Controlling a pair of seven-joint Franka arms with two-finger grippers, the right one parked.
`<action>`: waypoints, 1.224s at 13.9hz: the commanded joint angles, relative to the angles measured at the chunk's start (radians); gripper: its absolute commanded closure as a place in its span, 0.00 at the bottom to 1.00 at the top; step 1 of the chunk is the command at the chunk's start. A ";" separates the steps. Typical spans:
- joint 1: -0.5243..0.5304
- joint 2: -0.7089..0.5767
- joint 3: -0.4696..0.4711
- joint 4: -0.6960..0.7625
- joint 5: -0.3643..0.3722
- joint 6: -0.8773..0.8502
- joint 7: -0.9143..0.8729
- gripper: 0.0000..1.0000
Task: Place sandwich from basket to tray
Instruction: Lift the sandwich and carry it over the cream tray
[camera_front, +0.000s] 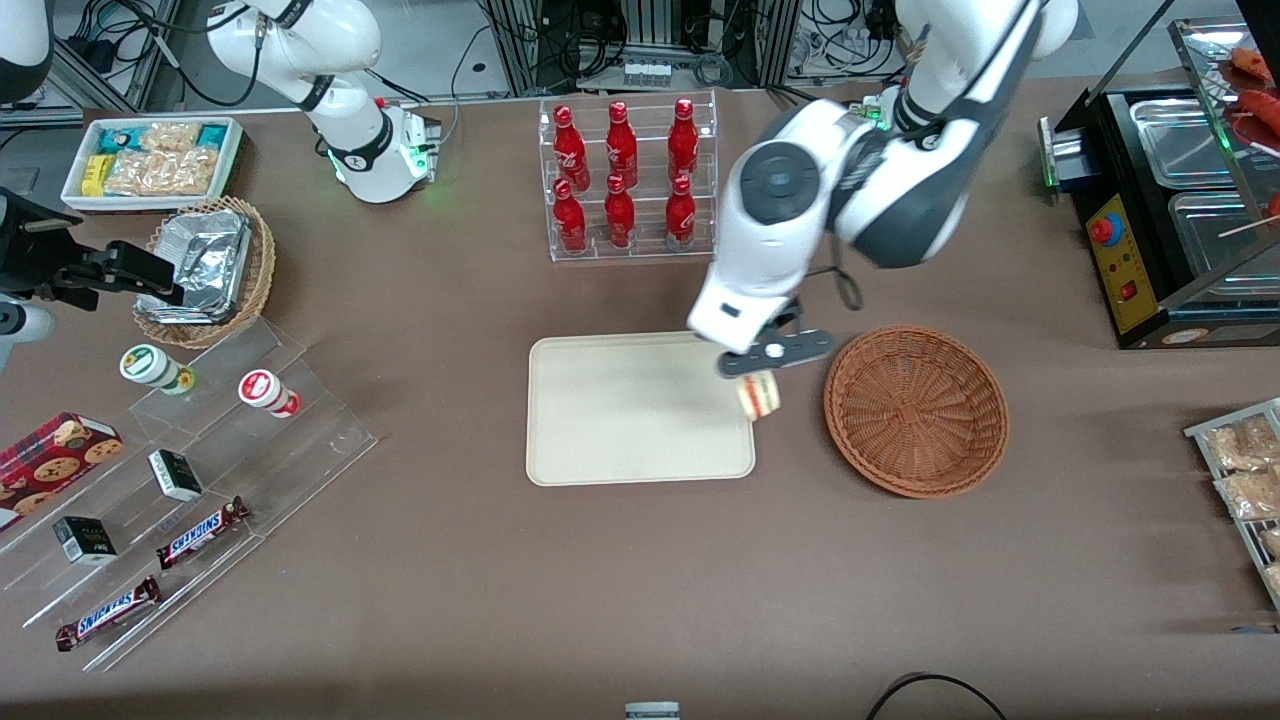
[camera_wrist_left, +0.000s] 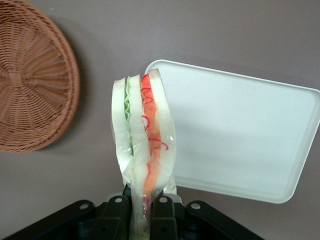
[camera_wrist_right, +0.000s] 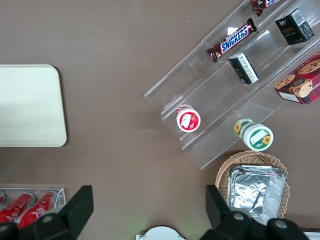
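Note:
The sandwich (camera_front: 759, 395) (camera_wrist_left: 142, 135), a wrapped wedge of white bread with green and red filling, hangs above the table with my gripper (camera_front: 770, 372) (camera_wrist_left: 141, 210) shut on its narrow end. It is held over the gap between the reddish-brown wicker basket (camera_front: 915, 408) (camera_wrist_left: 30, 75) and the cream-white tray (camera_front: 638, 408) (camera_wrist_left: 240, 135), right at the tray's edge nearest the basket. Nothing lies in the basket or on the tray.
A clear rack of red bottles (camera_front: 627, 180) stands farther from the front camera than the tray. Toward the parked arm's end are a tan basket with foil containers (camera_front: 205, 268), a white snack bin (camera_front: 150, 160) and an acrylic stand with snacks (camera_front: 170, 500). A black warmer (camera_front: 1170, 200) sits at the working arm's end.

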 joint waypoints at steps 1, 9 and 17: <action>-0.073 0.104 0.009 0.099 0.040 0.032 -0.039 1.00; -0.177 0.233 0.012 0.112 0.044 0.149 -0.042 1.00; -0.188 0.329 0.009 0.112 0.113 0.288 0.010 1.00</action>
